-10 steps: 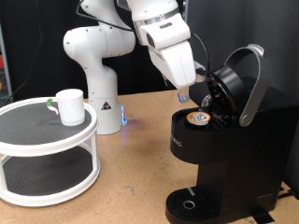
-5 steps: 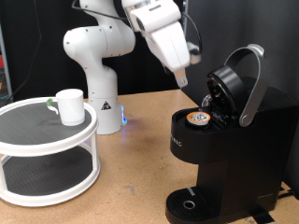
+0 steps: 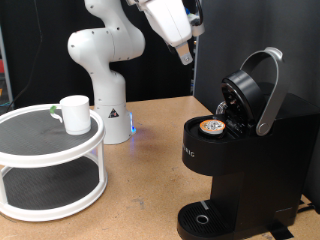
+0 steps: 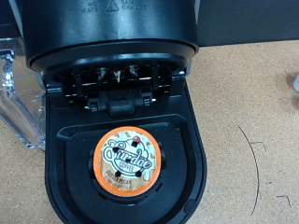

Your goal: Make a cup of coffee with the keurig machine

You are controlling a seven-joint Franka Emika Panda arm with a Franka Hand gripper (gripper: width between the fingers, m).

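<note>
Exterior view has the gripper (image 3: 186,58) way up near the top of the frame, well above the keurig (image 3: 240,150) and touching nothing. Much of it is visible against the dark background, but I honestly can't tell whether the jaws are spread or pressed together, and nothing shows between them.

The keurig sits on the desk (image 3: 150,190) at the right of the exterior view with its lid (image 3: 248,95) swung up and the silver handle (image 3: 270,90) arched back. That's why the pod (image 3: 212,126) is visible at all: it's already sitting in the open brew chamber, printed lid facing up. The wrist view looks straight down into it, with the pod (image 4: 130,161) seated flat in its round holder and the underside of the lid above it. So my read is that pod loading is done, and the lid is not yet closed.

The cup (image 3: 73,113) is nowhere near the machine. It's upright on the top tier of a white two-level stand (image 3: 50,160) at the exterior view's left, well apart from the keurig. The drip tray (image 3: 205,218) has nothing on it, so brewing isn't set up yet.
</note>
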